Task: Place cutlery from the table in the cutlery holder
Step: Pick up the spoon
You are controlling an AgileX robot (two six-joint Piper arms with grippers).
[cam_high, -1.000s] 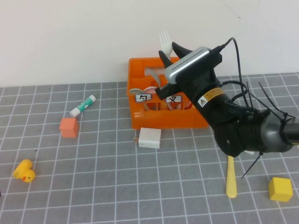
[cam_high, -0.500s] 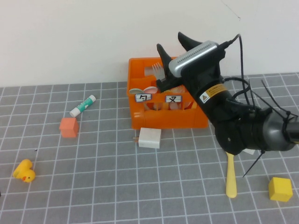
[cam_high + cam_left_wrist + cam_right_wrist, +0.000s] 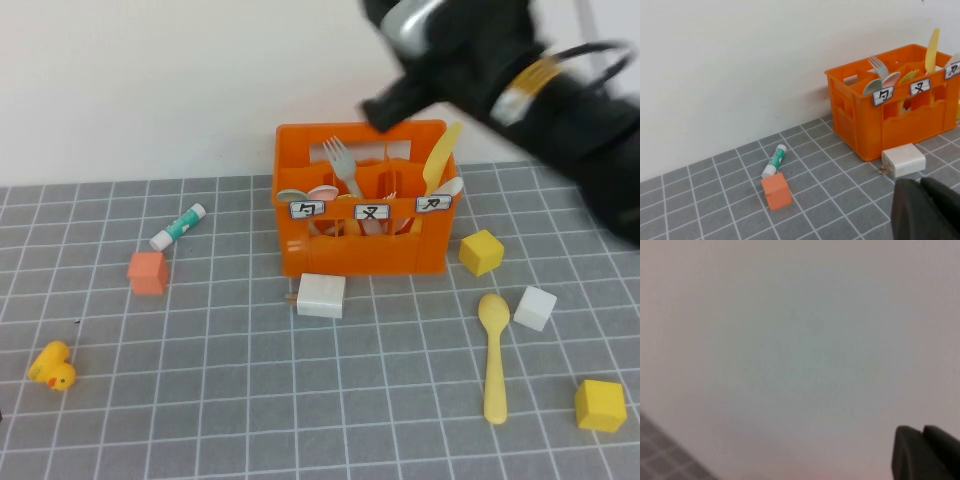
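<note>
The orange cutlery holder [image 3: 360, 245] stands on the tiled table [image 3: 250, 400] by the back wall. A pale fork [image 3: 340, 160] stands in it tines up, next to a pale knife [image 3: 441, 160] and spoon heads [image 3: 296, 194]. The holder also shows in the left wrist view [image 3: 900, 117]. A yellow spoon [image 3: 493, 360] lies on the table right of the holder's front. My right arm [image 3: 500, 70] is blurred, raised high above the holder's right. Its gripper [image 3: 923, 450] is shut and empty, facing the wall. My left gripper [image 3: 926, 210] is shut and empty, well above the table, out of the high view.
The white charger plug [image 3: 321, 295] lies before the holder. A white and green tube [image 3: 177, 226], an orange cube [image 3: 147, 272] and a yellow duck [image 3: 52, 366] are at the left. Two yellow cubes [image 3: 481, 251] [image 3: 600, 404] and a white cube [image 3: 535, 307] are at the right.
My right gripper let the fork go into the holder, then rose up and to the right. This uncovered the knife, a yellow cube, the white cube and the whole spoon.
</note>
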